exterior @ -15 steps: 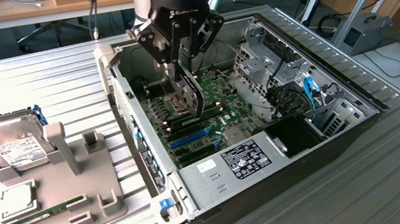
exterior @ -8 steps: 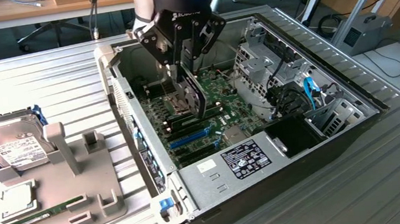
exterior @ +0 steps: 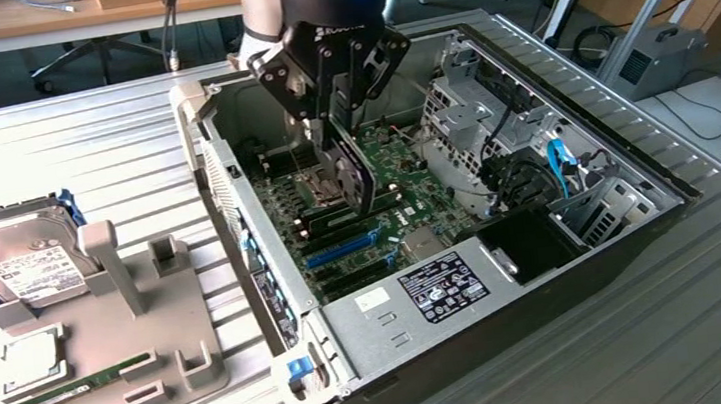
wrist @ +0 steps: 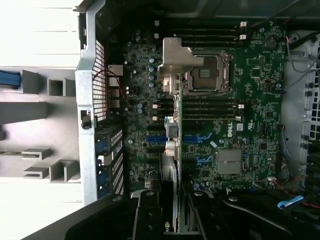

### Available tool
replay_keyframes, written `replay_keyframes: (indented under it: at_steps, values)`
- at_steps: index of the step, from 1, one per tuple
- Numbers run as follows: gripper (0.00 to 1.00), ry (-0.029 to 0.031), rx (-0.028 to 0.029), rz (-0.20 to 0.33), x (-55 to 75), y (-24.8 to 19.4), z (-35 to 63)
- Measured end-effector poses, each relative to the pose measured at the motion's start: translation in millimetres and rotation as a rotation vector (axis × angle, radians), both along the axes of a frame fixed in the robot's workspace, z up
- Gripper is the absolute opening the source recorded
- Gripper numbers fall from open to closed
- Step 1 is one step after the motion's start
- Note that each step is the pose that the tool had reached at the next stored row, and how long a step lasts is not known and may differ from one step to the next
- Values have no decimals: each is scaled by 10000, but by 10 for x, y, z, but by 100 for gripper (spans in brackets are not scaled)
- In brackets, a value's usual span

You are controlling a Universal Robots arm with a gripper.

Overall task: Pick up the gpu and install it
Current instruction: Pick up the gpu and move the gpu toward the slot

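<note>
Jaws tight around upright gpu (exterior: 358, 177), lower edge over motherboard (exterior: 402, 186), clear of case walls (exterior: 228, 191).

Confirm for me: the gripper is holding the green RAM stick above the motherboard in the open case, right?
No. In the exterior view the gripper is holding the gpu, a black card, above the motherboard in the open case; the green RAM stick lies on the gray holder outside it.
</note>
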State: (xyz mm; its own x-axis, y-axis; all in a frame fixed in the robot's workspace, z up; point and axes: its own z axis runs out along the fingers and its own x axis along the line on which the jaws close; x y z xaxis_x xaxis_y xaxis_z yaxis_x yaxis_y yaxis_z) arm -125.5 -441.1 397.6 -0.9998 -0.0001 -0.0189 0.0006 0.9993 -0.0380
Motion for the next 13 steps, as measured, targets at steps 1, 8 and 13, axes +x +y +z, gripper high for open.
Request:
replay_keyframes:
  at_steps: [1, 8, 13]
  values:
    - [26, 0, 0, 0, 4, 0, -4]
    - [26, 0, 0, 0, 32, 0, -31]
    - [26, 0, -6, 0, 52, 0, -55]
